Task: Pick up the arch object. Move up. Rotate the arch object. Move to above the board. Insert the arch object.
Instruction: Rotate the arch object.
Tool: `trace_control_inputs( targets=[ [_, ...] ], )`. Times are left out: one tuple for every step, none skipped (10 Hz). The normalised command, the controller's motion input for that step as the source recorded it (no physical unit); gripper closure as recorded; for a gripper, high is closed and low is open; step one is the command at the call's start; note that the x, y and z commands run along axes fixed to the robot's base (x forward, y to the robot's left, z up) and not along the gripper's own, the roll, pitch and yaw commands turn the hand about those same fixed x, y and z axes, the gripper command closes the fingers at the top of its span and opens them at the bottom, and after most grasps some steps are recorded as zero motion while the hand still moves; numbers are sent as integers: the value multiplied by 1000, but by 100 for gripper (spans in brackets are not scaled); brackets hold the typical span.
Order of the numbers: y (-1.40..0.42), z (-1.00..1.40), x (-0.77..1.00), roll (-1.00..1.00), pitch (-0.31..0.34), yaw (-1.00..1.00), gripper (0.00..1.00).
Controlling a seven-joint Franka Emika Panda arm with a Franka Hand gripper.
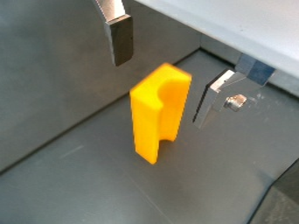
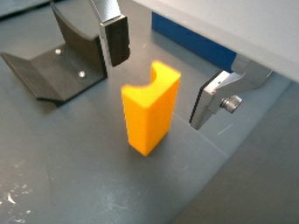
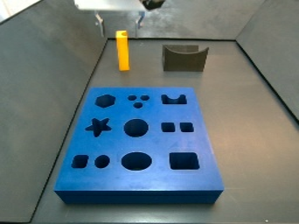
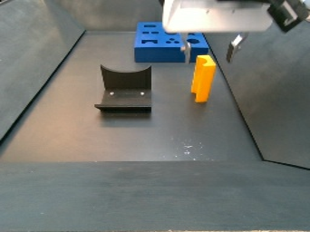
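The arch object (image 1: 159, 112) is a bright yellow-orange block standing upright on the dark floor, curved notch at its top; it also shows in the other wrist view (image 2: 151, 107) and in both side views (image 3: 121, 50) (image 4: 202, 79). My gripper (image 1: 167, 72) is open above it, with one finger (image 1: 121, 38) and the other finger (image 1: 218, 94) on either side of the block's top, not touching it. It shows the same way in the other wrist view (image 2: 163, 74). The blue board (image 3: 138, 143) with shaped cutouts lies apart from the block and also appears in a side view (image 4: 155, 43).
The dark fixture (image 3: 183, 57) stands on the floor beside the arch object and shows in a wrist view (image 2: 56, 63) and a side view (image 4: 123, 89). Grey walls enclose the floor on all sides.
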Motion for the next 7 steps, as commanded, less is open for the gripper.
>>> trace_control_inputs(
  targets=[
    [13,545,-25,41,34,-12,0],
    [14,411,-23,50,37,-12,0],
    [15,228,-15,60,40,-12,0],
    [0,0,0,0,0,-1000,0],
    [-2,-99,17,-3,-1,-1000,0],
    [7,-75,25,-6,-3,-1000,0],
    [10,-59,26,-6,-4,-1000,0]
  ],
)
